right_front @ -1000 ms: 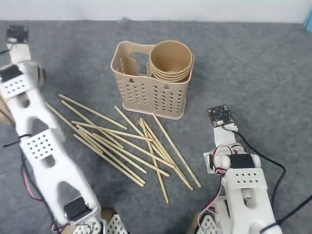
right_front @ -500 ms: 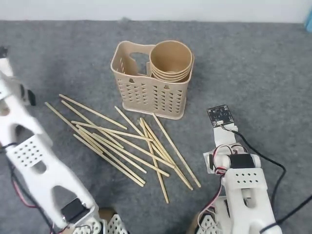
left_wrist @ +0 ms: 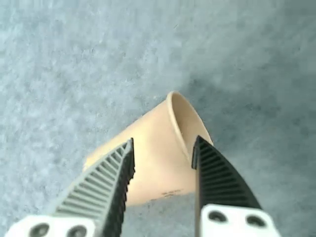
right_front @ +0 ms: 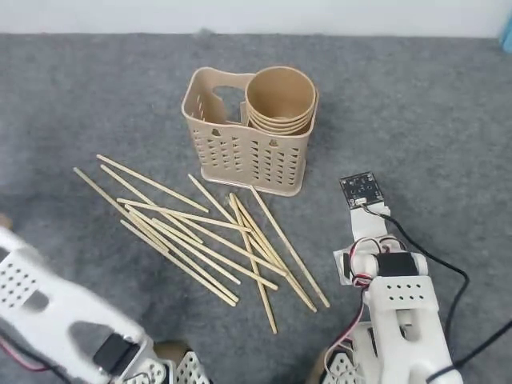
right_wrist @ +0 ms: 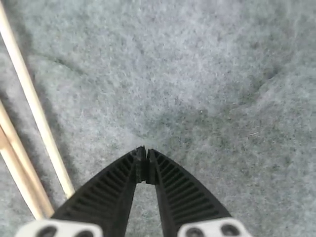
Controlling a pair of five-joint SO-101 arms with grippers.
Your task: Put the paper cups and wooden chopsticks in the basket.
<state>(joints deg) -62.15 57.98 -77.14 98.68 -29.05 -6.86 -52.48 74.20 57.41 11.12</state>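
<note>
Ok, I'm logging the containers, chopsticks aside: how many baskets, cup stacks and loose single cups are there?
Basket: 1
Cup stack, inside the basket: 1
Loose cup, lying on its side on the carpet: 1
Total: 3

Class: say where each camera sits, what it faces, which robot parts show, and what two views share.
High view: fixed overhead, looking down at basket, chopsticks; both arms show.
Left wrist view: wrist-mounted, facing a tipped paper cup; open left gripper shows.
Right wrist view: wrist-mounted, facing carpet; shut right gripper shows.
Shared: chopsticks, high and right wrist.
</note>
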